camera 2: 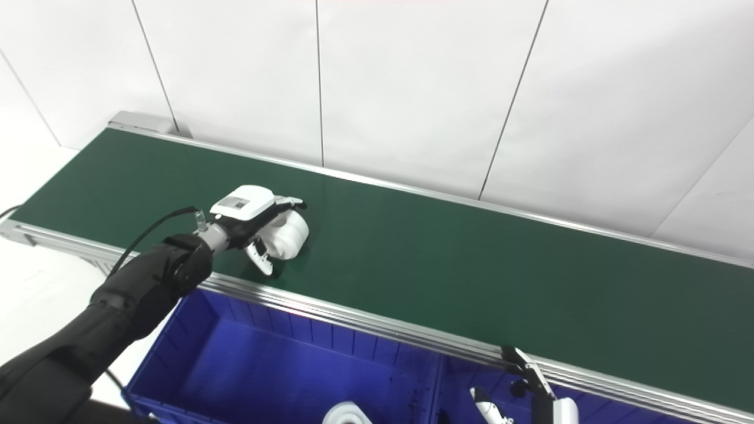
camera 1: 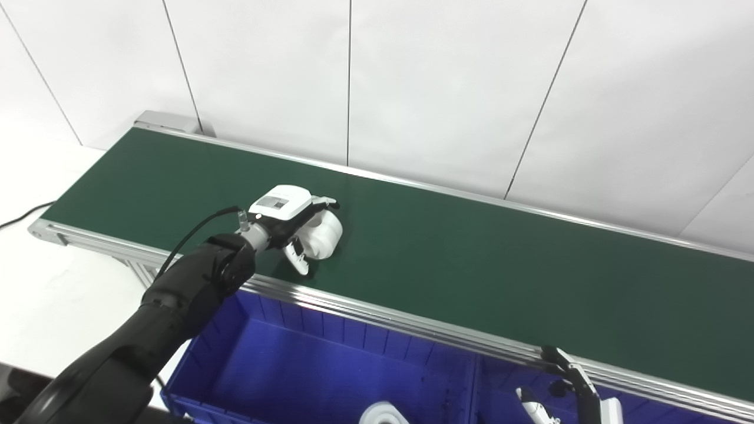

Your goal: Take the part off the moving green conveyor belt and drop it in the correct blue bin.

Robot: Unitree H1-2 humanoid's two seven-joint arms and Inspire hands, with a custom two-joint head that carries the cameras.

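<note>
A white cylindrical part point(camera 1: 325, 235) lies on the green conveyor belt point(camera 1: 471, 271) near its front edge, left of centre. My left hand point(camera 1: 291, 221) is over it, with fingers curled across its top and the thumb down at its near side, closed around it. The part still rests on the belt. My right hand point(camera 1: 568, 391) shows only partly at the bottom right, low in front of the belt over the right blue bin point(camera 1: 500, 383). Its fingers are apart and hold nothing. The left blue bin point(camera 1: 306, 359) sits below the belt's front edge.
Another white part point(camera 1: 383, 415) lies in the left bin at the bottom edge. An aluminium rail point(camera 1: 412, 324) runs along the belt's front. A white panelled wall stands behind the belt. A black cable point(camera 1: 23, 215) lies on the white table at the left.
</note>
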